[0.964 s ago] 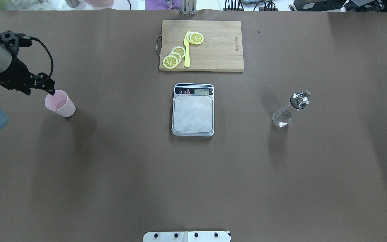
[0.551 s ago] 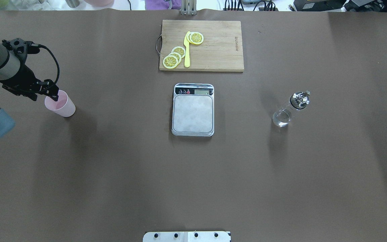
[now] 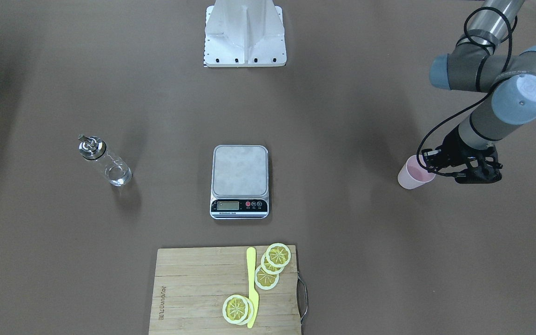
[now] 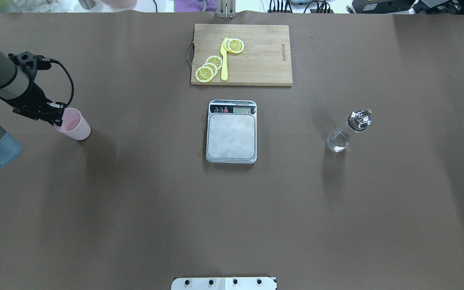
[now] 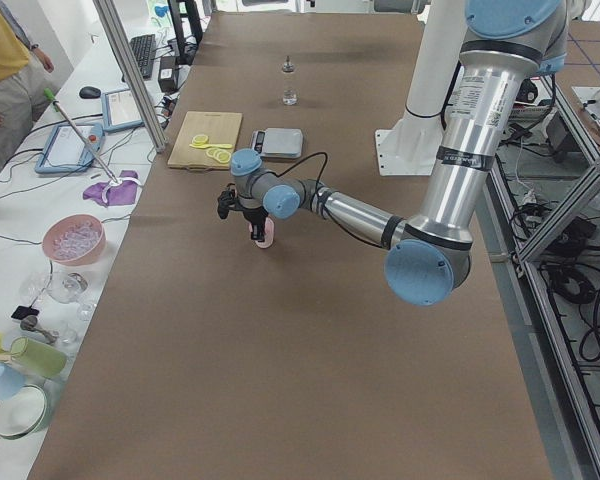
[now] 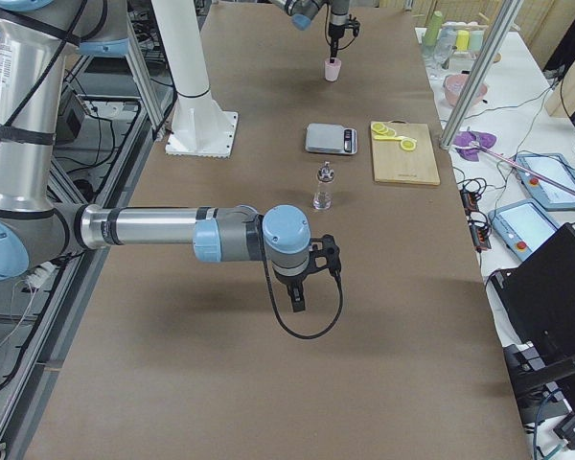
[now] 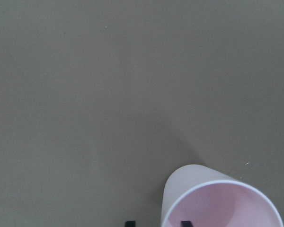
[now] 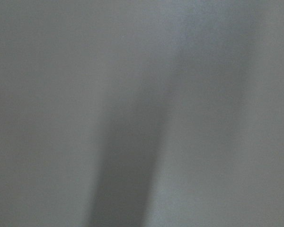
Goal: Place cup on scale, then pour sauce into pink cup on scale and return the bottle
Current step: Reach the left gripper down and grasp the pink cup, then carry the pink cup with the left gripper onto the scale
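The pale pink cup point(image 4: 75, 125) stands upright on the brown table at the far left, and also shows in the front view point(image 3: 412, 176). My left gripper point(image 4: 59, 117) is closing on its rim. In the left wrist view one fingertip point(image 7: 129, 223) is outside the cup point(image 7: 213, 198) and the other inside, with the wall between them. The scale point(image 4: 231, 135) sits bare at the table's middle. The glass bottle point(image 4: 345, 132) stands upright to its right. My right gripper point(image 6: 298, 302) shows only in the right side view, low over bare table, and I cannot tell its state.
A bamboo cutting board point(image 4: 264, 60) with lemon slices point(image 4: 209, 68) and a yellow knife point(image 4: 224, 60) lies behind the scale. The robot's base plate point(image 4: 224, 283) is at the near edge. Brown table lies between the cup and the scale.
My left gripper has moved toward the cup's rim and come down, so that its fingers now stand on either side of the wall. Cup, scale and bottle have not moved.
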Available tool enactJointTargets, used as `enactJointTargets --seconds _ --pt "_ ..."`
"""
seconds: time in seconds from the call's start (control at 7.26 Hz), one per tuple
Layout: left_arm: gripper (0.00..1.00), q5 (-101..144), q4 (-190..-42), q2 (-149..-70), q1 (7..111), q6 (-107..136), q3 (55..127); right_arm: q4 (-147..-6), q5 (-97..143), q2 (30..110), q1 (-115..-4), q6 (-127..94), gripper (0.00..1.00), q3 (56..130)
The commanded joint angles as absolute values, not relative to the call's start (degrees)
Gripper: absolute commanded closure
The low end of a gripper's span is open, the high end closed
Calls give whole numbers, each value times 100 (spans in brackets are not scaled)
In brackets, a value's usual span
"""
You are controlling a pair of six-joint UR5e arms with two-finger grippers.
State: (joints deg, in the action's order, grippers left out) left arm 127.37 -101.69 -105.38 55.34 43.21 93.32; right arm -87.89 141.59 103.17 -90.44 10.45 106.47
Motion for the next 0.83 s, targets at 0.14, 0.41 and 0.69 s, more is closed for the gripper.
enactJointTargets --seconds 0.14,0.41,0.69 --pt "100 13219 -9078 -11763 5528 4953 9797 -8789 14142 10266 -9044 1055 0 10617" --pt "100 12722 -8220 -12827 4935 6085 9923 -8598 14098 10266 -9044 1063 0 10617" --pt "100 12298 -8296 -13680 4195 7018 9330 -8236 14168 10274 -9035 1046 0 10442"
